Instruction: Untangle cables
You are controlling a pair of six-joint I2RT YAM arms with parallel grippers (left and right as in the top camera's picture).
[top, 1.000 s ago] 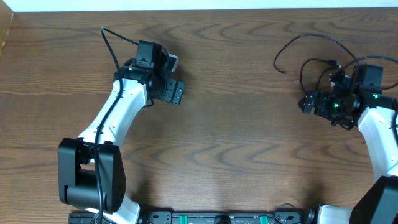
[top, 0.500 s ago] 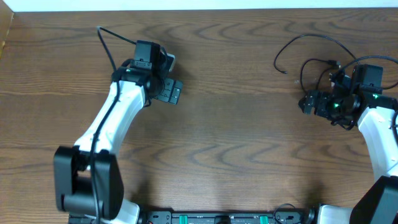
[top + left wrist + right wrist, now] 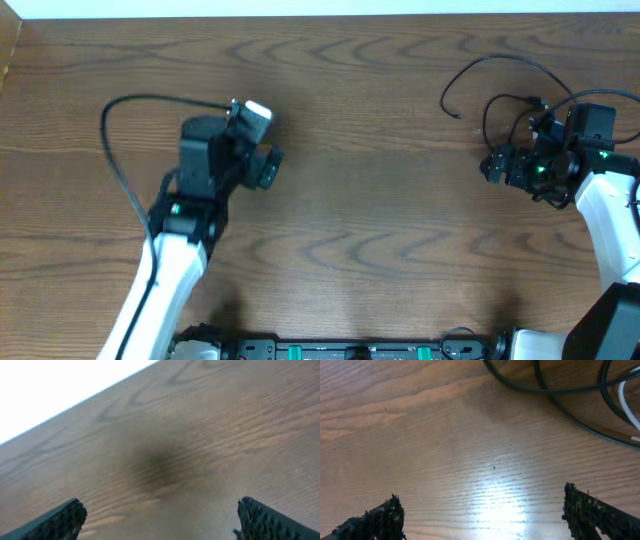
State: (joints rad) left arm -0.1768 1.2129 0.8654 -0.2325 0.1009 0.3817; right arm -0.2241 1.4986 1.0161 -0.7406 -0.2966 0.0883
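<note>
Swung round since the earlier picture, the left arm (image 3: 170,270) is now seen rising steeply from the near edge of the desk (image 3: 380,210). Its thick black wire (image 3: 108,140) is thrown out in a wide loop toward the left edge. The right arm and the cables are found where they were.

The left claw (image 3: 270,165) is held over the left half of the desk, pointed toward the middle. It is released, with nothing between its fingertips (image 3: 65,520). In the left wrist view only blurred bare wood is seen, with the far edge and a white band beyond it.

A broad stretch of bare wood is left open between the two claws, from the far edge to the near edge.

The black cables (image 3: 480,61) are laid near the far right corner in overlapping loops, one loose end pointing toward the middle. The right claw (image 3: 492,165) is held just on the near side of these loops, pointed left and spread wide, with nothing grasped. In the right wrist view bare wood is seen between its fingertips (image 3: 380,520), and the cables are seen beyond them, apart from them.

Where the loops pass beneath the right claw and the right arm (image 3: 610,220), their crossings are hidden from overhead. The white cable (image 3: 626,405) is seen only in the right wrist view, just beside the black strands and cut off at the picture's right side. It cannot be made out from overhead.
</note>
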